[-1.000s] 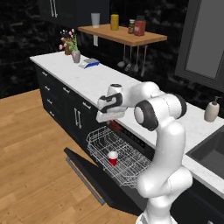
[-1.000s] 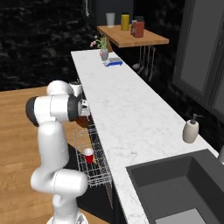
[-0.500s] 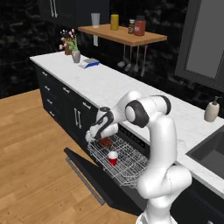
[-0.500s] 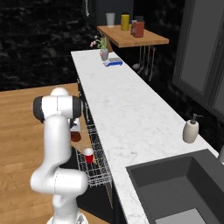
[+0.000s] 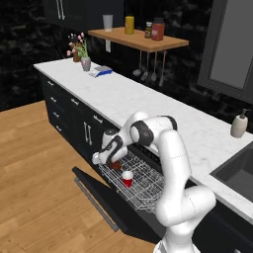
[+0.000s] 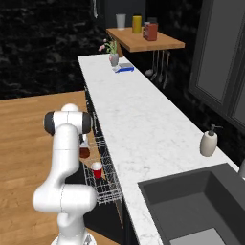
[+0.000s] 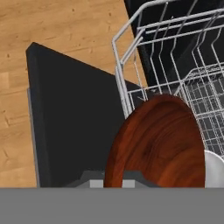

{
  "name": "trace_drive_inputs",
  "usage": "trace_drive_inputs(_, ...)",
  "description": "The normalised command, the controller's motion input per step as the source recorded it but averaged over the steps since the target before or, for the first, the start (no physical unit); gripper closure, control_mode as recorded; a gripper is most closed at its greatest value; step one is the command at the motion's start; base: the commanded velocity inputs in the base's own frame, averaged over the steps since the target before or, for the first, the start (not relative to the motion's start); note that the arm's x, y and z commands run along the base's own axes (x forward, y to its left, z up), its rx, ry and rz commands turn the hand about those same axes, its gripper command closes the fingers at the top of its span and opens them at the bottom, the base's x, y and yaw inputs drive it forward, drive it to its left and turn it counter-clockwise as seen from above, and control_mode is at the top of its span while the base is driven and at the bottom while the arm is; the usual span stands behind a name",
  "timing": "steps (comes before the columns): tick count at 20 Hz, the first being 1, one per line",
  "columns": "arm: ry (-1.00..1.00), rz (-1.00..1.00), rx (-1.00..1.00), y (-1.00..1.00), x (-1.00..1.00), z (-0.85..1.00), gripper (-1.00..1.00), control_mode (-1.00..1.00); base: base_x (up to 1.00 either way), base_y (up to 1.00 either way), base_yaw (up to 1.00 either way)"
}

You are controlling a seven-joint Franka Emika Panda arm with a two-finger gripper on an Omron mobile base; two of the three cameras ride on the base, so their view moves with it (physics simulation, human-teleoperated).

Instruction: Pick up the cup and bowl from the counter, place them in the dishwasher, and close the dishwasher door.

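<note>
A white robot arm with dark joints bends down from its base so that its two-finger claw point(image 5: 109, 159) hangs low over the pulled-out white wire rack point(image 5: 141, 183) of the black-fronted built-in dishwasher point(image 5: 148, 207). The claw's fingers are pressed nearly together, pinching the rim of a shallow round reddish-brown bowl point(image 7: 157, 142). In the hand view the bowl stands on edge right in front of the claw and its rim shows between the fingertips, with its glossy wood-grain surface facing the camera. In the left base view the bowl point(image 5: 116, 165) shows as a small dark red shape directly under the claw, at the rack's far left end; whether it touches the wires cannot be told.

Just nearer the camera than the claw, to its right along the rack, a small red plastic party cup with a white rim point(image 5: 127, 178) stands upright among the wires. In the right base view the cup point(image 6: 97, 170) sits a little below the bowl point(image 6: 84, 152).

Below and to the outer side of the claw, the flat black rectangular dishwasher door point(image 7: 74, 127) lies folded down, open, over the wooden floor point(image 5: 34, 188).

Above and behind the claw runs the long white marble counter point(image 5: 148, 106) over black cabinets. Well apart from the claw, at the counter's far end, stand a small vase of pink flowers point(image 5: 85, 63) and a flat blue and white object point(image 5: 101, 71); at the other end, a cream soap dispenser point(image 5: 239, 125) stands beside a dark sink point(image 6: 191, 201).
</note>
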Motion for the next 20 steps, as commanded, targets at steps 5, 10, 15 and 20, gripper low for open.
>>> trace_drive_inputs(5, 0.01, 0.00, -0.08, -0.26, 0.64, -0.48, 1.00, -1.00, 0.00, 0.00, 0.00)
trace_drive_inputs(10, 0.00, 0.00, -0.08, -0.04, 0.50, -0.62, 1.00, -1.00, 0.00, 0.00, 0.00)
trace_drive_inputs(15, 0.00, 0.00, -0.07, -0.20, 0.39, -0.55, 1.00, -1.00, 0.00, 0.00, 0.00)
trace_drive_inputs(20, 0.00, 0.01, -0.04, -0.17, 0.22, -0.52, 1.00, -1.00, 0.00, 0.00, 0.00)
